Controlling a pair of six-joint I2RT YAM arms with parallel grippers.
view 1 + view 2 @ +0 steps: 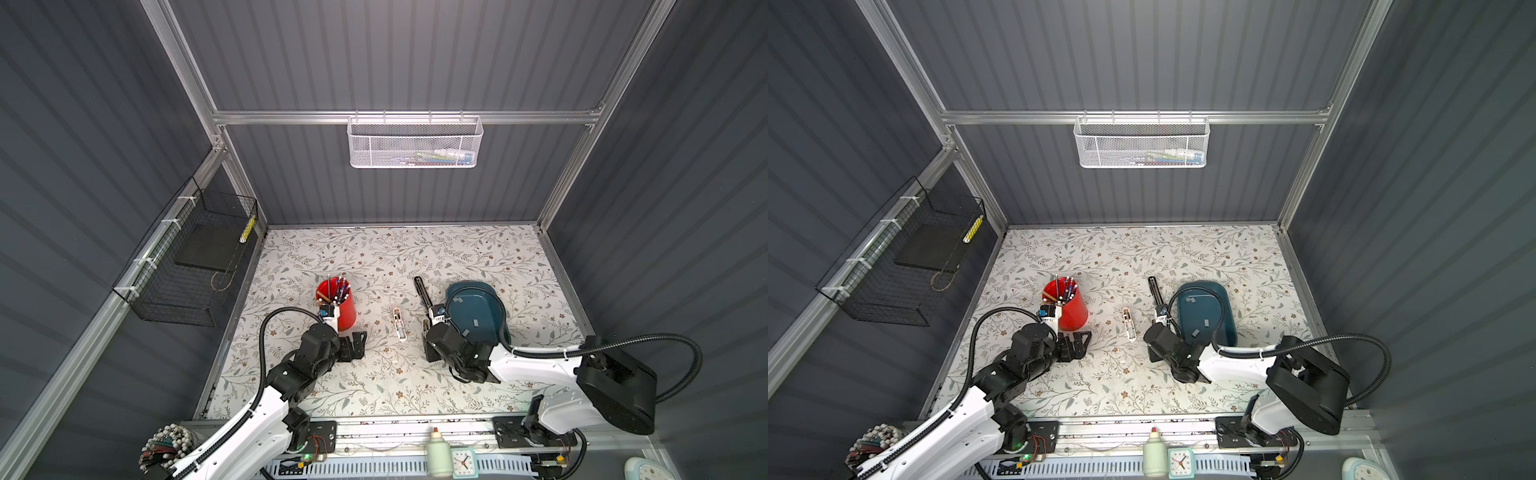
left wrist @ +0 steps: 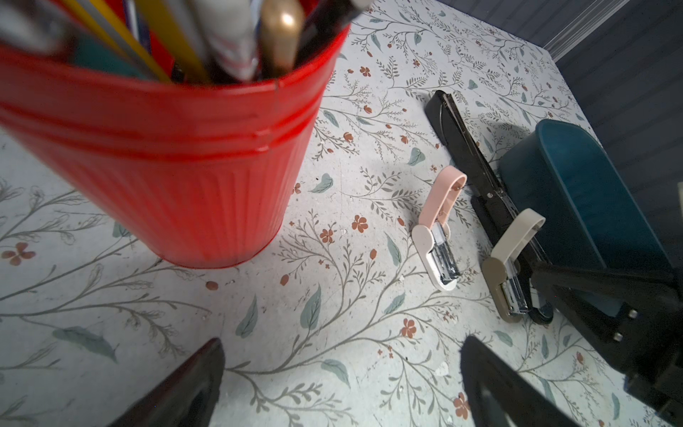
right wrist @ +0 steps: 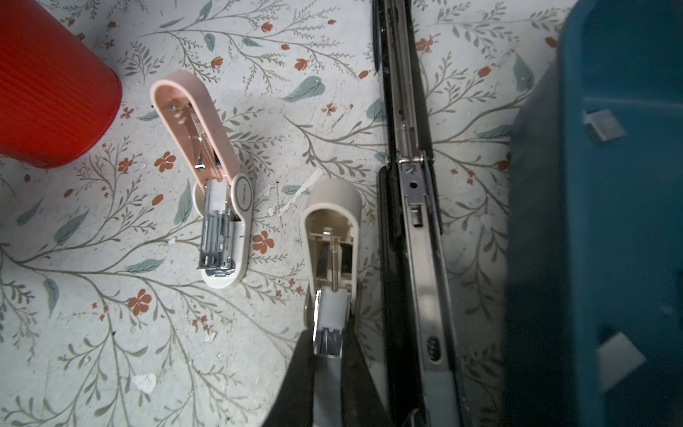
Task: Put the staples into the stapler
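Right fingers [image 3: 292,384] pinch what looks like a strip [image 3: 327,344], lined up over the channel of the beige stapler [image 3: 332,207] to seat it; spare staples [image 3: 604,125] lie in the tray [image 3: 573,148], while the left fingers [image 2: 192,388] are spread wide and empty.

Floral-patterned table [image 1: 374,382] with red pen bucket [image 1: 347,309], pink stapler [image 3: 221,207], beige stapler [image 3: 332,229], black stapler [image 3: 410,192], blue tray [image 1: 482,303]
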